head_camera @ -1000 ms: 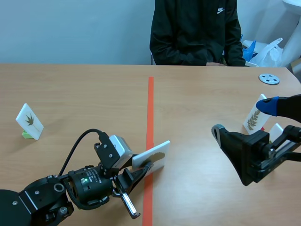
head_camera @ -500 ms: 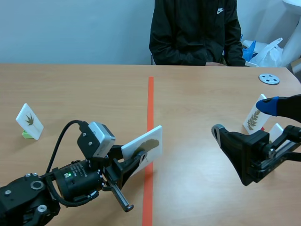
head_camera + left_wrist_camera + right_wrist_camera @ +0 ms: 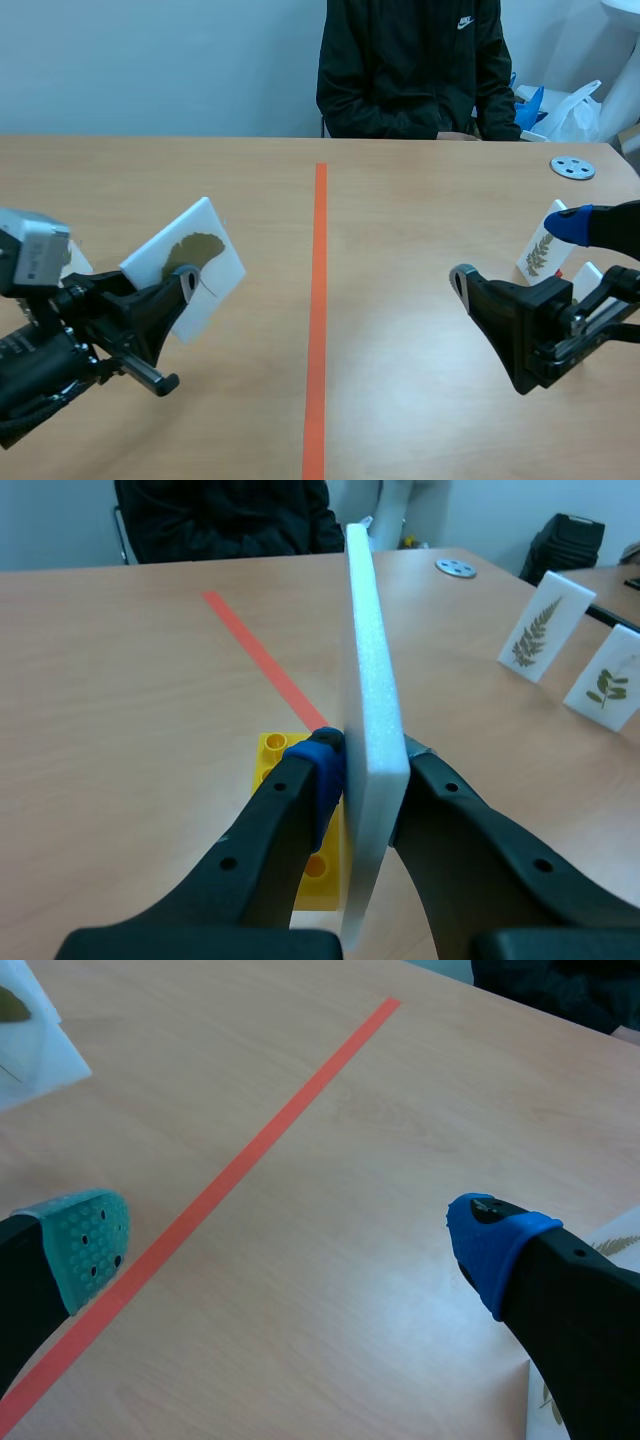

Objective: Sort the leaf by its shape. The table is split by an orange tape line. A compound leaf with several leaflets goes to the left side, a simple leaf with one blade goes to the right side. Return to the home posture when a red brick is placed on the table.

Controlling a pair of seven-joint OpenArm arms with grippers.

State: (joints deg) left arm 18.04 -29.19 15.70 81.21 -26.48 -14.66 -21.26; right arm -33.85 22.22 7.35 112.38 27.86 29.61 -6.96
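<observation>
Moved left: card (image 3: 207, 248) between left jaws.

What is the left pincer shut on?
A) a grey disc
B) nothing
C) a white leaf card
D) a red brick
C: the left pincer presses its fingers on both faces of the white leaf card, seen edge-on in its wrist view.

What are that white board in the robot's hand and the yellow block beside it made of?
The white board is probably foam, matte: its thick edge looks grainy, beaded. The yellow block is likely hard plastic, smooth, slightly glossy, with moulded round studs.
</observation>
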